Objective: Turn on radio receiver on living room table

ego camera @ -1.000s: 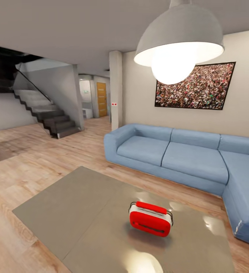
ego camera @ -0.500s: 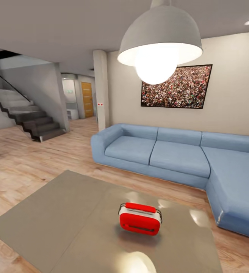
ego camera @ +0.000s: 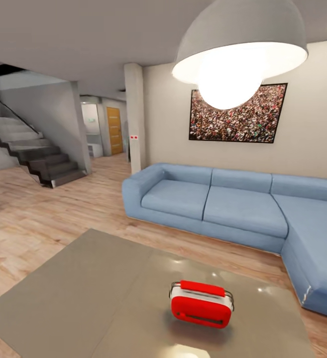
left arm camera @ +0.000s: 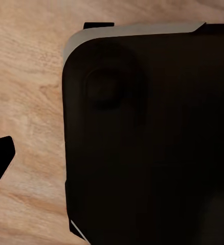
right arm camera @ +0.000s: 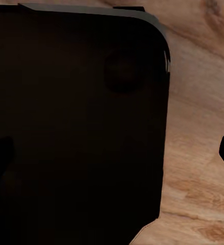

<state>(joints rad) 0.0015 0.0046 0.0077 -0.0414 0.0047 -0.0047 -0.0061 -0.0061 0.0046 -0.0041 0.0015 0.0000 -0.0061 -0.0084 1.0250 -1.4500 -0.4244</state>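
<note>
**A:** On the bench (ego camera: pixel 83 288), toward its near right part, the radio receiver (ego camera: pixel 201 304) is sitting upright. Bright red body, white band round the upper part, red strip on top, thin wire handle looping at the ends. A dark slot is running along the face turned to the head camera. Can't make out any dial from here.

**B:** What's the bench looking like?

**A:** Low, big, grey. The right half is going glossy and throwing back light spots; the left half is looking matte. Nothing is touching the radio, it's sitting on its own.

**B:** And around it?

**A:** Light wood floor (ego camera: pixel 44 209) all round. Beyond the bench, a blue L-shaped sofa (ego camera: pixel 223 204) is running along the beige wall and turning toward the camera on the right. A crowd-photo picture (ego camera: pixel 238 113) is hanging above it, and a white dome lamp (ego camera: pixel 240 44) is glowing up close at the top. A pillar (ego camera: pixel 135 117) is standing left of the sofa, then a hallway with an orange door (ego camera: pixel 114 130), and dark stairs (ego camera: pixel 39 156) are climbing at far left.

**B:** The tools, apart or together?

**A:** Can't tell for either one. Both wrist cameras are looking at a big dark rounded-corner panel (left arm camera: pixel 153 143) over wood planks, with just a black sliver at the edge.
</note>
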